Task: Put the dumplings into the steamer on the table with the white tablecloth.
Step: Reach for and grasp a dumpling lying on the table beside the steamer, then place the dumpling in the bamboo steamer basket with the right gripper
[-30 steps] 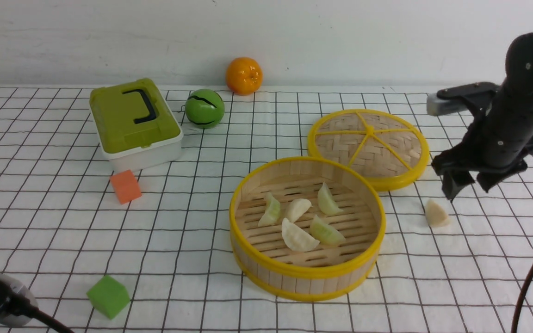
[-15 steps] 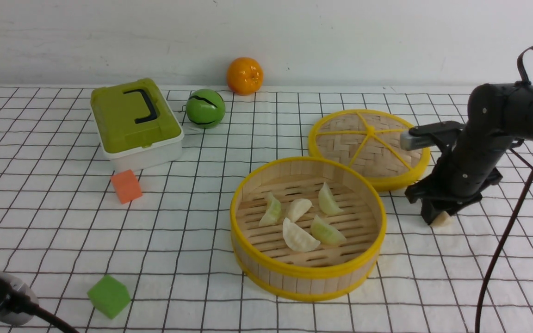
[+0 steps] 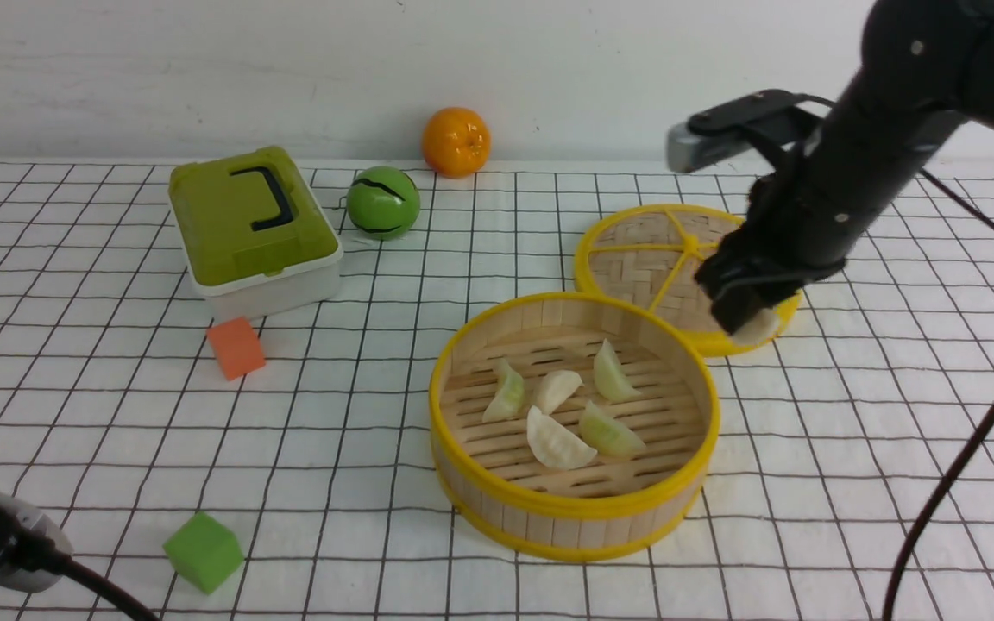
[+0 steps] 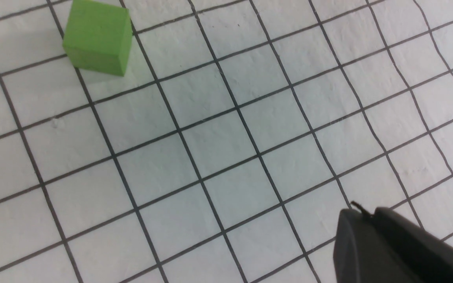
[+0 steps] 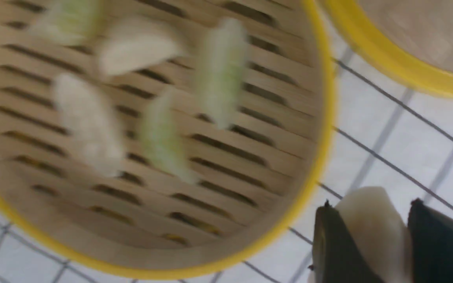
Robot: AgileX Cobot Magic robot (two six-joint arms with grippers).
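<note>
Five dumplings [image 3: 556, 440] already lie on the slatted floor of the steamer [image 3: 573, 509], and a sixth dumpling [image 3: 760, 326], cream-white, hangs in the right gripper [image 3: 745, 317]. The right fingers [image 5: 334, 247] are clamped on its two broad faces. It is clear of the counter [image 3: 74, 414] and its white tablecloth [image 3: 808, 483]. In the front view it shows against the near edge of the steamer lid [image 3: 635, 259]. In the right wrist view it sits just outside the steamer's yellow rim, so it is not yet over the basket.

It looks light. Its glossy skin looks slippery, so a pinch across the flat faces at mid-body seems the safest hold. The curved spine or a pointed end would likely squirt out of the fingers. As a toy it is probably firm enough to take that squeeze and a short drop without harm.

Its long axis runs along the fingers, roughly upright and leaning with the wrist. One rounded end pokes out past the fingertips and points down. I cannot tell which way the curved edge faces.

The five inside lie flat, their long axes at mixed angles across the slats.

The left gripper [image 4: 362, 220] hovers low near the green cube [image 4: 96, 37], its fingers clenched on nothing.
</note>
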